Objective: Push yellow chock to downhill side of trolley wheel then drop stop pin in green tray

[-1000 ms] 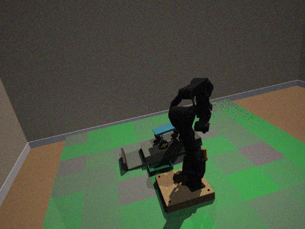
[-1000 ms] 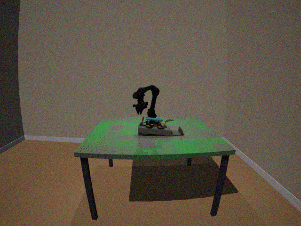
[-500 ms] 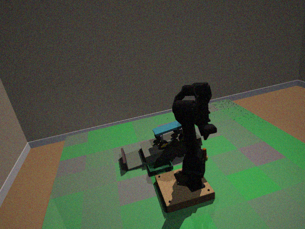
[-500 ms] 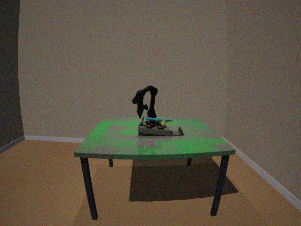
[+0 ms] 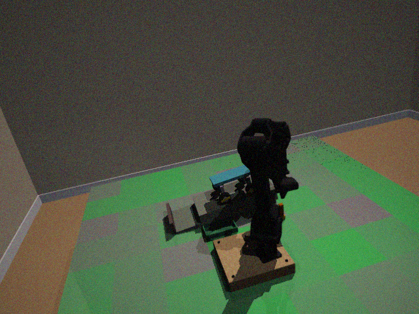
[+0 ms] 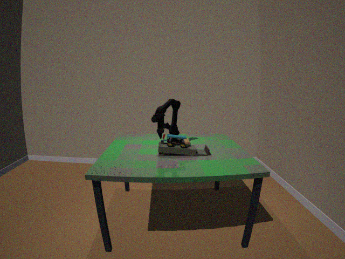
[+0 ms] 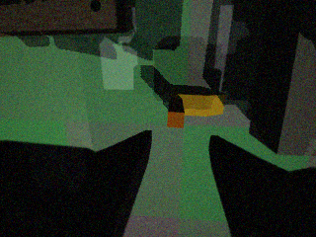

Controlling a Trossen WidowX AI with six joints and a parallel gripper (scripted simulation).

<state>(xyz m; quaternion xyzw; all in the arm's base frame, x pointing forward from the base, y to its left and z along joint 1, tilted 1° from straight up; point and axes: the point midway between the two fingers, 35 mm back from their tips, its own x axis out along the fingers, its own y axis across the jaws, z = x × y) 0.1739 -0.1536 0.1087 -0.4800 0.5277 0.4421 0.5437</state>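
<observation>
Gripper: the black gripper points down, its jaws partly open, roughly midway, with a plain gap between the tips and nothing held.
Chock: the yellow chock is right of the arm in the top view, off the ramp and well apart from the trolley's visible wheels; in the wrist view it lies beyond the fingertips, a little right of centre, its orange handle end to the left.
Trolley: the blue-topped trolley stands on the slope, partly behind the arm in the top view.
Ramp: the grey ramp runs down to the left in the top view and to the right in the exterior view, with a dull red end board at its low end.
Stop pin: the red-headed stop pin is upright at the trolley's uphill end, left in the exterior view; the gripper appears close to its left there, but contact cannot be told.
Tray: the green tray sits on the near side of the ramp, left of the arm in the top view.
Arm base: the wooden base plate is nearest in the top view.
</observation>
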